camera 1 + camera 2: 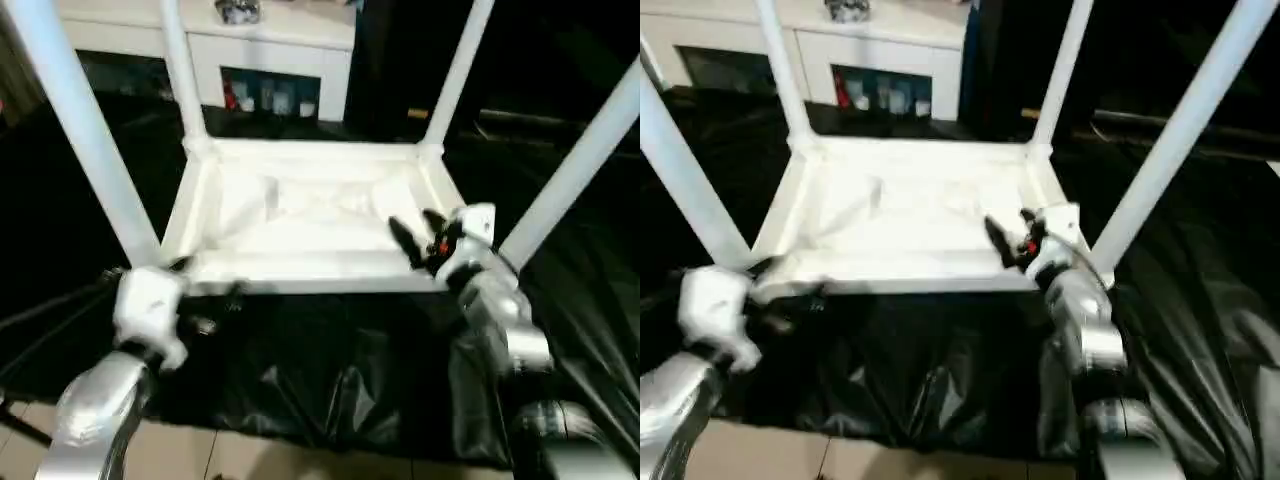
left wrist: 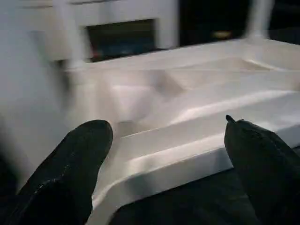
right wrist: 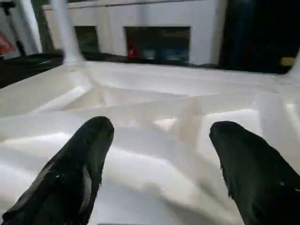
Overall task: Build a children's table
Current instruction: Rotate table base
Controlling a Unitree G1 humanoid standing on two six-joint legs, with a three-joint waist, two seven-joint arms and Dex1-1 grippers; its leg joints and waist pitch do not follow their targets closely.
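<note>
Lying upside down at frame centre, the tabletop [image 1: 300, 215] carries four legs [image 1: 85, 130] pointing up. Both claws stand apart and empty: the left gripper [image 1: 205, 295] beside its lower-left corner, the right gripper [image 1: 418, 235] over its lower-right rim.

I can read no text, label, brand, number or sign from here. The white tabletop [image 1: 300, 215], its legs and the cabinet [image 1: 270, 45] behind it carry no lettering I can make out.
</note>
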